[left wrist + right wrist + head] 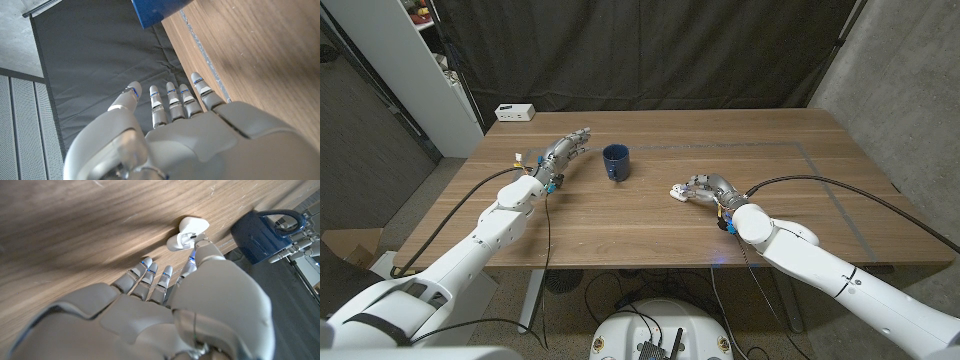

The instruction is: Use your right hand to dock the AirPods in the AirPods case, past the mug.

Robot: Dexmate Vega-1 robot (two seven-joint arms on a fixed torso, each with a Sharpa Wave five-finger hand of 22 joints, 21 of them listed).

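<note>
The right hand is seen with thumb and forefinger brought together, a fingertip just beside the open white case on the table. Its contents cannot be told. Farther off stands the blue mug, then the left hand, fingers straight and holding nothing.

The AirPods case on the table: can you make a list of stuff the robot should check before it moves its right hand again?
1. AirPods case lid open: ok, it lies open on the wooden table.
2. Right hand close to the case: ok, its fingertips reach right up to it.
3. AirPods held in the right hand: cannot tell, the fingers hide whatever is under them.
4. AirPods already inside the case: cannot tell, too small to see.
5. Blue mug out of the way: ok, it stands upright, apart from the case and both hands.
6. Left hand clear: ok, it waits open beyond the mug, holding nothing.
</note>
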